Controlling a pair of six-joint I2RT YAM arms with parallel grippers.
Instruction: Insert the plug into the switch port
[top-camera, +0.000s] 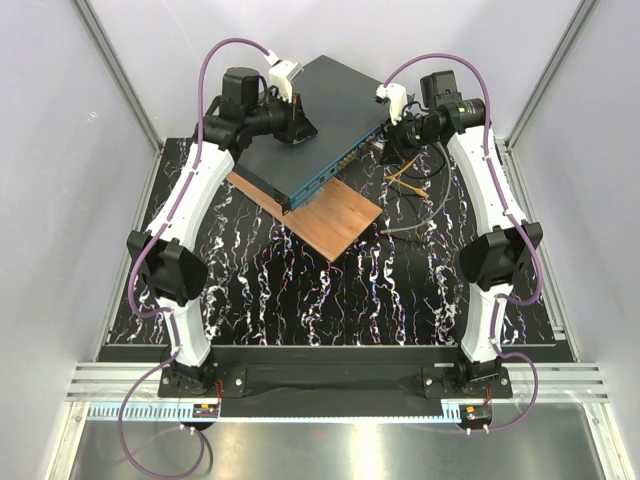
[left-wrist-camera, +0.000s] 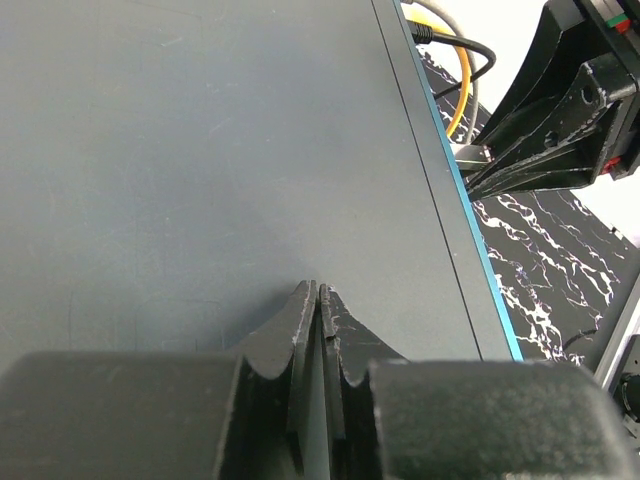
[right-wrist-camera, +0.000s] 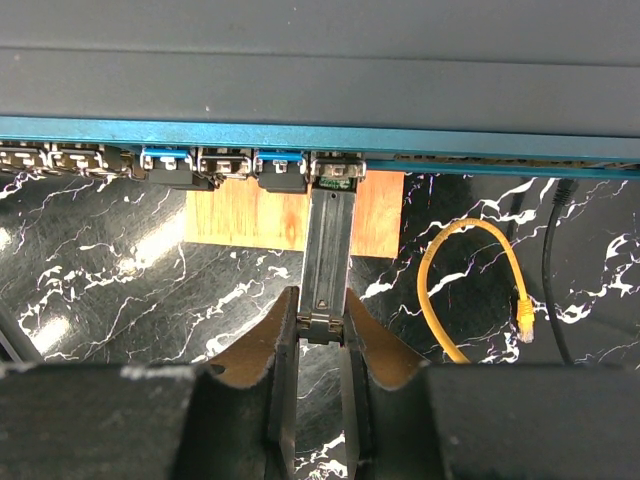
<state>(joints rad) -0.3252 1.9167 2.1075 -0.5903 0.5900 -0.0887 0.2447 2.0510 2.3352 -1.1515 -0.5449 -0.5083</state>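
The switch (top-camera: 325, 115) is a flat dark grey-teal box lying on a wooden board. My left gripper (top-camera: 298, 126) is shut and empty, its tips (left-wrist-camera: 318, 292) resting on the switch top (left-wrist-camera: 200, 150). My right gripper (right-wrist-camera: 321, 326) is shut on the near end of the plug (right-wrist-camera: 328, 245), a narrow pale grey metal piece. The plug's far end sits at the mouth of a socket in the teal front face (right-wrist-camera: 450, 137), right of two blue-tabbed modules (right-wrist-camera: 168, 166). How deep it sits cannot be told. The right gripper (left-wrist-camera: 480, 178) also shows in the left wrist view.
The wooden board (top-camera: 338, 222) sticks out under the switch's front. A yellow cable (right-wrist-camera: 448, 290) loops on the black marbled mat (top-camera: 300, 290), right of the plug, beside a black cable (right-wrist-camera: 553, 270). A grey cable (top-camera: 425, 228) lies near the right arm.
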